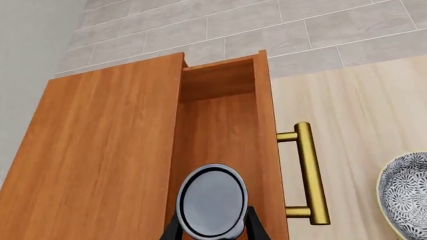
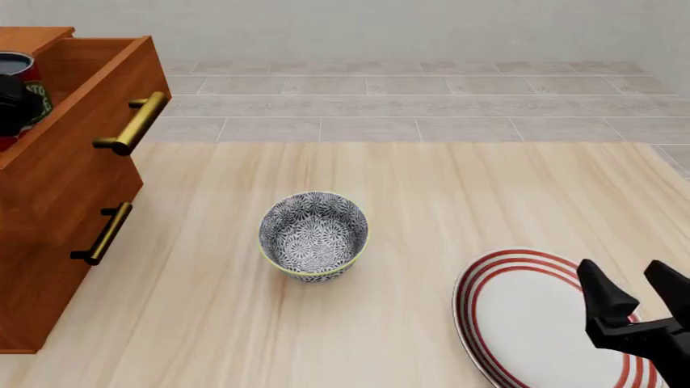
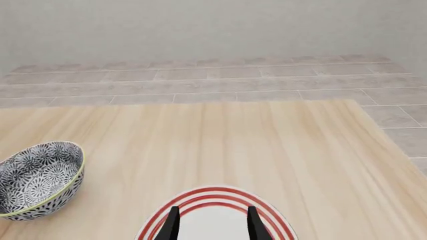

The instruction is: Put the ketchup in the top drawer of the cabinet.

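Observation:
The reddish-brown cabinet [image 2: 44, 283] stands at the far left, and its top drawer [image 2: 76, 137] is pulled open. My left gripper [image 2: 13, 105] is shut on the ketchup [image 2: 15, 63] and holds it upright over the open drawer. The drawer front hides the can's lower part. In the left wrist view the can's grey metal top [image 1: 212, 200] sits between the fingers [image 1: 175, 229], above the drawer's bare wooden inside [image 1: 220, 125]. My right gripper [image 2: 636, 291] is open and empty above a plate at the front right.
A patterned grey bowl [image 2: 313, 234] stands mid-table, also in the left wrist view [image 1: 407, 195] and right wrist view [image 3: 40, 177]. A white plate with red rings [image 2: 518, 323] lies under the right gripper [image 3: 210, 220]. Brass handles stick out from the top drawer [image 2: 135, 121] and lower drawer [image 2: 103, 234].

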Robot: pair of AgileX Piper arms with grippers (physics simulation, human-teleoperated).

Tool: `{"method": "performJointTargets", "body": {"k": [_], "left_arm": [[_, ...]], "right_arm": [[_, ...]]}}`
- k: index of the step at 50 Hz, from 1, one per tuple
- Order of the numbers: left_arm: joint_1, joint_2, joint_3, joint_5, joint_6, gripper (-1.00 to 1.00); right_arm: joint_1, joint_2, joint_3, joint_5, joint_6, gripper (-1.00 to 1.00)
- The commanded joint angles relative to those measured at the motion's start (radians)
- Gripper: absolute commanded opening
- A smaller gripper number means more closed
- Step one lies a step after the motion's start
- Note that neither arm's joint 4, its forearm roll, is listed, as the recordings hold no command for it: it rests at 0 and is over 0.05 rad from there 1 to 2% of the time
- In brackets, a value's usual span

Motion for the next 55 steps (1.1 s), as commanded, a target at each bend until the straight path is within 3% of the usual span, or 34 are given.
{"method": "performJointTargets", "body": {"k": [1,26,55], "left_arm": [[0.001,0.003,-0.004,-0.001,0.02,1.0],[-0.018,0.003,-0.049,0.033,-0.003,1.0],[-0.073,-0.107,-0.245,0.19,0.01,1.0]], "right_arm": [[0.002,0.006,0.0,-0.003,0.0,1.0],[0.007,0.02,0.0,-0.011,0.0,1.0],[0.011,0.021,0.0,-0.011,-0.002,1.0]]}}
